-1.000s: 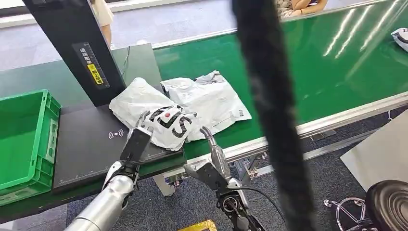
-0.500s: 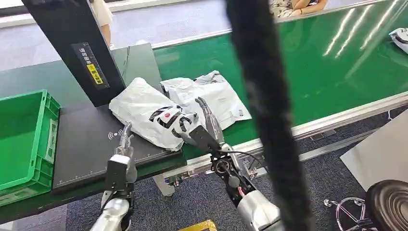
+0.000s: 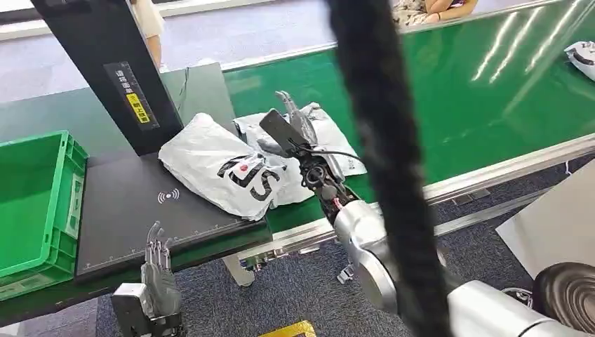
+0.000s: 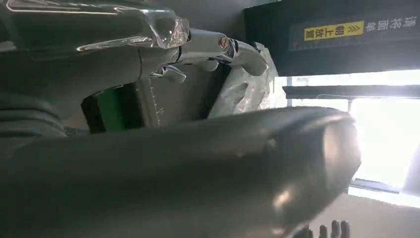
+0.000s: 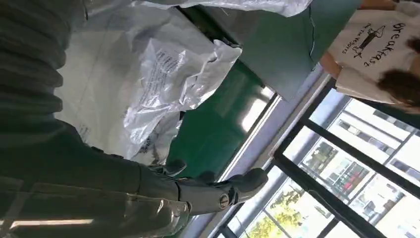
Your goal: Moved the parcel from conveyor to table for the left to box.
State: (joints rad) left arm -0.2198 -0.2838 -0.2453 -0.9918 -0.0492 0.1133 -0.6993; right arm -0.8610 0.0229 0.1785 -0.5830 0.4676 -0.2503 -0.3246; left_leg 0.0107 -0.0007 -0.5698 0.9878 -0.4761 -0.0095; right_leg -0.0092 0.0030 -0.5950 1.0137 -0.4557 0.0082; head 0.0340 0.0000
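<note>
Crinkled white poly parcel [image 3: 224, 167] w/ black lettering, flat on matte black table [image 3: 133, 217], frame centre.
Right hand [image 3: 286, 126] above 2nd mailer [image 3: 330, 144], fingers spread, empty; left hand [image 3: 158, 270] lower left, fingers apart, empty.

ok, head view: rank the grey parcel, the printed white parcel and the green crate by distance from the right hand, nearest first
1. Grey parcel: on the belt, right under the right hand.
2. Printed white parcel: just to the hand's left, lying on the black table.
3. Green crate: far left, beyond the table.

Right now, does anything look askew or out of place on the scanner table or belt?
The printed white parcel overhangs the black table's edge onto the green belt, overlapping a crumpled second bag under the right hand.
</note>
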